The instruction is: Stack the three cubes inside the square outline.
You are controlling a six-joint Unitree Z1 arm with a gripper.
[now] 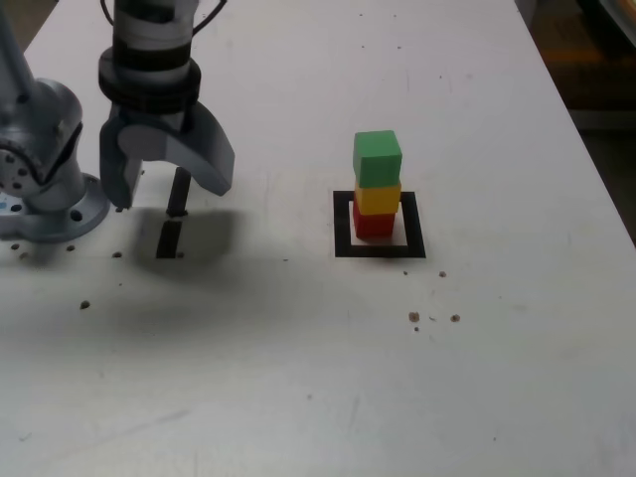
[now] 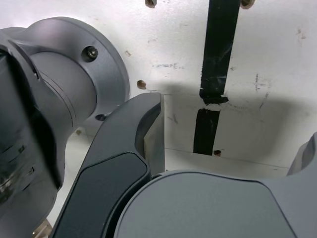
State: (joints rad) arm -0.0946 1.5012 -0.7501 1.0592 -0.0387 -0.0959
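Observation:
The three cubes stand in one upright stack in the exterior view: red cube (image 1: 374, 223) at the bottom, yellow cube (image 1: 378, 198) in the middle, green cube (image 1: 378, 158) on top. The stack sits inside the square outline (image 1: 343, 227) of black tape, toward its left side. My gripper (image 1: 169, 196) hangs well to the exterior view's left of the stack, open and holding nothing. In the wrist view one dark finger (image 2: 143, 134) shows over bare white table; no cubes appear there.
Two short black tape strips (image 1: 175, 214) lie under the gripper, and the wrist view shows the same strips (image 2: 217, 59). The arm's grey base (image 1: 45, 189) is bolted at the exterior view's left. Small screw holes and specks (image 1: 414, 317) dot the white table (image 1: 318, 397).

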